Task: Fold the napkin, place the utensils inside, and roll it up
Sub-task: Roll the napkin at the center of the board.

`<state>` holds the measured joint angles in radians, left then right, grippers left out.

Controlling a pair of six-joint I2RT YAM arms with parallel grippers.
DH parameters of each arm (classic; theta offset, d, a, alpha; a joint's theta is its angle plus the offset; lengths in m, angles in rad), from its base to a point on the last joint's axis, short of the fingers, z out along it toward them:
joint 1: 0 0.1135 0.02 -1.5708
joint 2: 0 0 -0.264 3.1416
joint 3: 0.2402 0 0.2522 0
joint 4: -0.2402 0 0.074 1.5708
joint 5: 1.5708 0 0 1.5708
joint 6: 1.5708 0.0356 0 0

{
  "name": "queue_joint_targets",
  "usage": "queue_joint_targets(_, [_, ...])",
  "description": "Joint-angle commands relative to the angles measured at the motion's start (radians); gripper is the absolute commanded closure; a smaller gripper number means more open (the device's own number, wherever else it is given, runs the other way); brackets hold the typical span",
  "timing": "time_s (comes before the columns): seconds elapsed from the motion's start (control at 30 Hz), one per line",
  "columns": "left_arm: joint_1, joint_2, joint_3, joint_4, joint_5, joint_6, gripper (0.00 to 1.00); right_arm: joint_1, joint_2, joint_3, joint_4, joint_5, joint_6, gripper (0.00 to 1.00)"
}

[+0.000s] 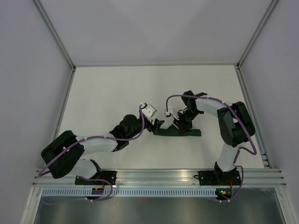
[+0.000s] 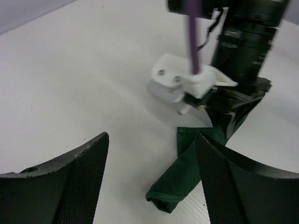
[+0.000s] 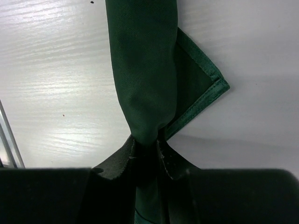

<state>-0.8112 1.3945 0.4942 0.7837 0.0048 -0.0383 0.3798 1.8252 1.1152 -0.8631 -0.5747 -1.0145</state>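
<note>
The dark green napkin [image 1: 187, 133] lies rolled into a narrow bundle on the white table, between the two arms. My right gripper [image 1: 181, 124] comes down on its middle and is shut on the napkin [image 3: 145, 70], the cloth pinched between the fingertips [image 3: 146, 142]. A hemmed corner [image 3: 210, 88] sticks out beside the roll. My left gripper [image 1: 156, 126] stands open at the roll's left end. In the left wrist view the napkin's rolled end [image 2: 187, 172] lies close to the right finger [image 2: 219, 177], and the jaws [image 2: 152, 135] hold nothing. No utensils show.
The right arm's white camera mount [image 2: 187, 79] and purple cable [image 2: 192, 32] hang just beyond the left gripper. Aluminium frame posts [image 1: 63, 100] and grey walls bound the table at the sides and back. A metal rail [image 1: 159, 175] runs along the near edge.
</note>
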Motion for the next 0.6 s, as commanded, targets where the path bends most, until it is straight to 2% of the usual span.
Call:
queue_joint_targets(0.0, [-0.089,0.015,0.085,0.022,-0.086,0.254,0.22,-0.018,0.092,0.018,-0.065,0.033,-0.059,0.96])
queue_joint_targets(0.1, [-0.14,0.069,0.148,-0.101,-0.06,0.374,0.26,-0.025,0.12,0.043,-0.083,0.033,-0.062,0.96])
queue_joint_targets(0.27, [-0.207,0.187,0.23,-0.257,-0.023,0.53,0.25,-0.033,0.144,0.064,-0.097,0.03,-0.061,0.96])
queue_joint_targets(0.37, [-0.253,0.262,0.27,-0.305,-0.019,0.618,0.25,-0.036,0.16,0.075,-0.103,0.026,-0.061,0.96])
queue_joint_targets(0.57, [-0.281,0.36,0.323,-0.331,-0.009,0.672,0.23,-0.038,0.18,0.084,-0.105,0.026,-0.053,0.96])
